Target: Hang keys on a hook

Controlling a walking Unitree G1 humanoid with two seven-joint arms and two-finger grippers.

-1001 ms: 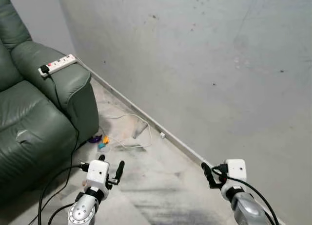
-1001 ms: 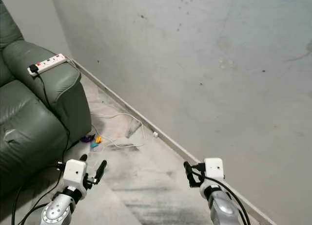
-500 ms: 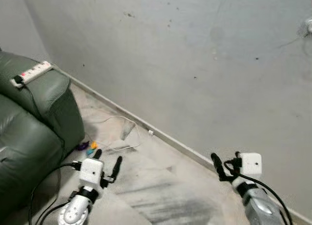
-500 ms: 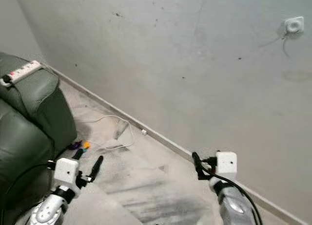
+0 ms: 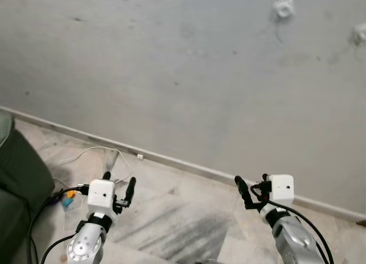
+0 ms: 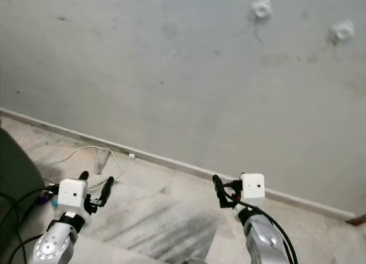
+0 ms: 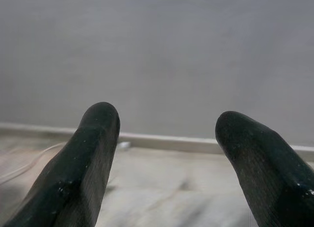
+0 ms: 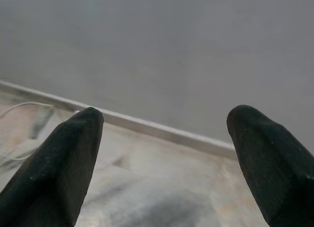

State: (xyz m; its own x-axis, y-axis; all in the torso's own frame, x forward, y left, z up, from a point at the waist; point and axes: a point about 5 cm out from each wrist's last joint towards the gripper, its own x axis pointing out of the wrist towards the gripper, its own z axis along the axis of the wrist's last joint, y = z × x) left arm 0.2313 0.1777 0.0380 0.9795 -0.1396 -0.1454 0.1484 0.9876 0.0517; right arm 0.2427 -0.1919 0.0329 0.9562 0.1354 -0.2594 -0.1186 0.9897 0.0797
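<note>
My view has swung right since a second ago: the sofa (image 5: 14, 172) is now cut off at the edge, and two hooks (image 5: 283, 8) show high on the wall (image 5: 171, 75). My left tool (image 5: 117, 187) and right tool (image 6: 218, 191) both gape wide, holding nothing. I see no keys.

Marble floor along the foot of a grey wall

The pale, grey-veined marble floor (image 5: 189, 210) runs up to a light skirting strip (image 5: 189, 166) at the base of the wall. A thin white cable (image 5: 94, 152) loops across the floor near the skirting and curves back past a separate small white object (image 5: 139, 157) just beside it. Small orange and blue objects (image 5: 69, 196), too small to identify, lie on the floor next to the dark green sofa (image 5: 17, 178) standing at the left edge.
</note>
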